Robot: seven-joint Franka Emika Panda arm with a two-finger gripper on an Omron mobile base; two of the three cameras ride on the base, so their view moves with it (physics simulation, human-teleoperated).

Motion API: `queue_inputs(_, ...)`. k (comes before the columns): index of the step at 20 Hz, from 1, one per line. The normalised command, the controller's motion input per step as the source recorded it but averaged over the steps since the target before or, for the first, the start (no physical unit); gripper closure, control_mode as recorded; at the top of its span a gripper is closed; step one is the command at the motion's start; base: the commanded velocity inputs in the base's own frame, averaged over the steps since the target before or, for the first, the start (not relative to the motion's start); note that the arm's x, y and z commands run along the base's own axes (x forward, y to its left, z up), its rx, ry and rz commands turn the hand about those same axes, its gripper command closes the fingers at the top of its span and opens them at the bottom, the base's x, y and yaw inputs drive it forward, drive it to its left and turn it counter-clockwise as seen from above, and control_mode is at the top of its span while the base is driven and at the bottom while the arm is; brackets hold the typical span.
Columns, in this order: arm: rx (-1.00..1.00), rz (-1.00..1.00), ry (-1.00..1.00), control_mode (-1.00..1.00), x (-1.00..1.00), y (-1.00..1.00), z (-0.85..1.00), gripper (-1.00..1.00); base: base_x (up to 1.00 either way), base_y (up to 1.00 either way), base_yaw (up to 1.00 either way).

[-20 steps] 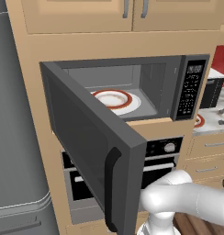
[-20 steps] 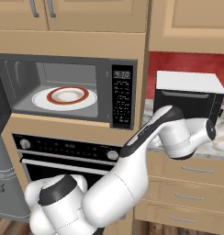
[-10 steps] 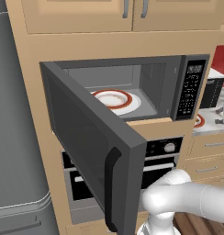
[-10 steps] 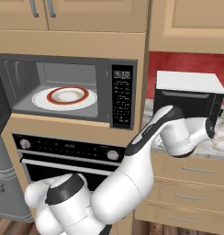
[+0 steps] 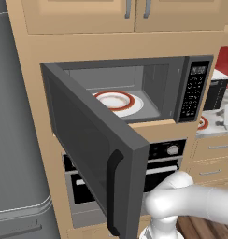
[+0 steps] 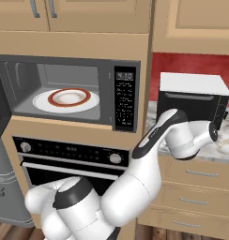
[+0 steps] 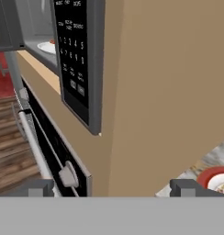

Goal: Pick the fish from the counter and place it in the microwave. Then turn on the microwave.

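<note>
The microwave stands open, its door swung out to the left. A red-rimmed white plate lies inside it. My arm reaches right past the button panel, with the wrist low over the counter. In the hand view my gripper is open, with nothing between its fingertips. It looks at the wooden cabinet side beside the microwave's button panel. The fish is hidden; I cannot make it out on the counter.
A second red-rimmed plate lies on the counter, close to my right fingertip. A black toaster oven with a white top stands behind my wrist. The black oven sits under the microwave. A grey fridge is at left.
The arm has shifted only slightly near the counter. The jaws stay open, and the microwave, door and plates have not moved.
</note>
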Motion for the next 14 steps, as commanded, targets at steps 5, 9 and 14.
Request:
queue_inputs(5,0.04,0.0,0.0,-1.0,0.15,-0.05,-0.11,-1.0,0.0,0.0,0.0)
queue_inputs(9,0.01,0.0,0.0,-1.0,0.12,-0.08,-0.12,-1.0,0.0,0.0,0.0)
queue_inputs(14,0.0,0.0,0.0,-1.0,0.11,-0.07,-0.11,-1.0,0.0,0.0,0.0)
